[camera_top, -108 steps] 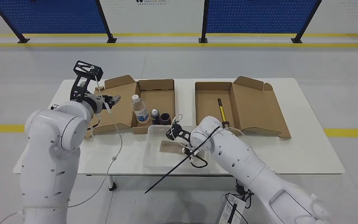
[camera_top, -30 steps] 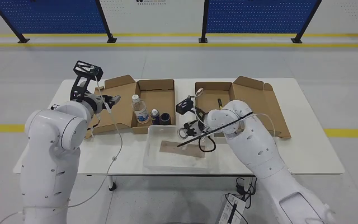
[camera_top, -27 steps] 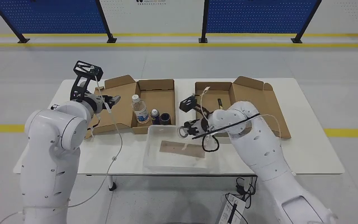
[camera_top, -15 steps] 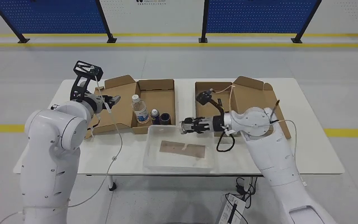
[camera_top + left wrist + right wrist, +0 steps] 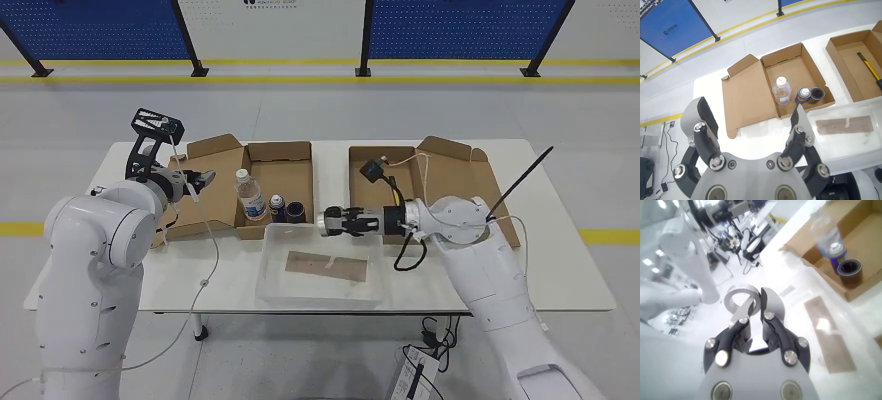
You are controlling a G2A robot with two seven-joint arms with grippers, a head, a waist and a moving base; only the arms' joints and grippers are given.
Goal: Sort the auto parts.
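Metal ring sits clenched in our right hand, over the clear tray's far rim, just beside the box w/ bottles; our left hand hangs released, above the surface's left end.

The lane between the left box and the right box is blocked at its front end by the right gripper, clamped on a metal ring by the tray's back rim. A bottle, spray can and black cylinder crowd the left box's front; its back half is open. A hammer lies lengthwise in the right box. Bare table flanks the tray along the front edge.
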